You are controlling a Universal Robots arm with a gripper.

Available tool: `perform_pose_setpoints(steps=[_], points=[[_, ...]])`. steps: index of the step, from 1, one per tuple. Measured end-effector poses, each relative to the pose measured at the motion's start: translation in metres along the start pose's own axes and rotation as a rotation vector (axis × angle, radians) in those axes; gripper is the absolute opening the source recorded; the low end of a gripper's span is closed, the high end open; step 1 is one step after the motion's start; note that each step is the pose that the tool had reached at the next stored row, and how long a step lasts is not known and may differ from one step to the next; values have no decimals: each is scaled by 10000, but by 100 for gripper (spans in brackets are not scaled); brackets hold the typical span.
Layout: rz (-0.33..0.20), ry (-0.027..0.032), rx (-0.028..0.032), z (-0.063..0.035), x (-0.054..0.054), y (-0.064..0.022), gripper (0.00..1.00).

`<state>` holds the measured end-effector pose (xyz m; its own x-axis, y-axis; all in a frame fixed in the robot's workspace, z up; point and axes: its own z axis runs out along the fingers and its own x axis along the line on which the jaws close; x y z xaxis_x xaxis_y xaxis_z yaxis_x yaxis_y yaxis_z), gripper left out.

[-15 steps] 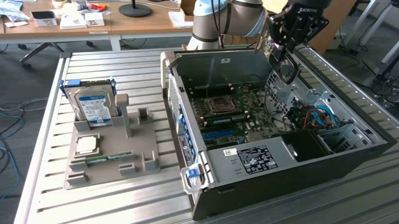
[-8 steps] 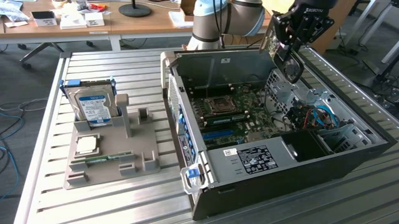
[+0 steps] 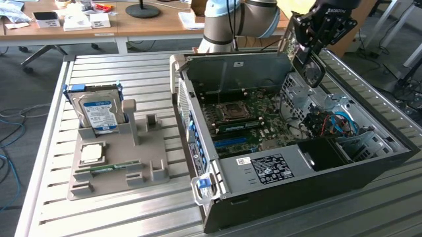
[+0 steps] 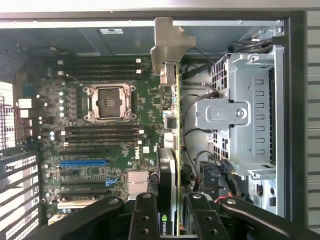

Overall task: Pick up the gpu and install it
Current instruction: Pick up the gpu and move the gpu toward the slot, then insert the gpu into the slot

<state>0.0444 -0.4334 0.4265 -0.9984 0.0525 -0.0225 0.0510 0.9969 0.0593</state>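
Slatted metal table point(image 3: 132, 217) with wooden desks point(image 3: 151, 24) behind it along the top of the exterior view. The PC case point(image 3: 369, 163) lies on its side right of center. Its whole open face points up, so there's plenty of free room above the motherboard point(image 3: 257, 116).

The gripper point(image 3: 309, 37) is in the upper right of the frame, clamped on the gpu point(image 3: 313, 71). It holds the card in the air over the case's far rim, black fan facing the camera, clear of the board.

From the wrist cam the gpu point(image 4: 167, 175) is edge-on between the two black fingers point(image 4: 145, 215), with its silver bracket point(image 4: 167, 42) at the far end. The card's edge lines up over the strip between the motherboard point(image 4: 100, 100) and the drive cage point(image 4: 245, 115), with cables close by on the cage side.

Over on the left of the exterior view, well away from the case, a grey holder point(image 3: 118, 187) carries a hard drive point(image 3: 99, 111), a CPU chip point(image 3: 92, 153) and a memory stick point(image 3: 108, 168).
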Motion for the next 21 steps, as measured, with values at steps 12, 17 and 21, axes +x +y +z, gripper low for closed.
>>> perform_pose_setpoints(steps=[12, 17, 21], points=[[1, -1, 0, 12, -15, -45, 27], [1, 0, 0, 12, -15, -45, 27], [0, 0, 0, 12, -15, -45, 27]])
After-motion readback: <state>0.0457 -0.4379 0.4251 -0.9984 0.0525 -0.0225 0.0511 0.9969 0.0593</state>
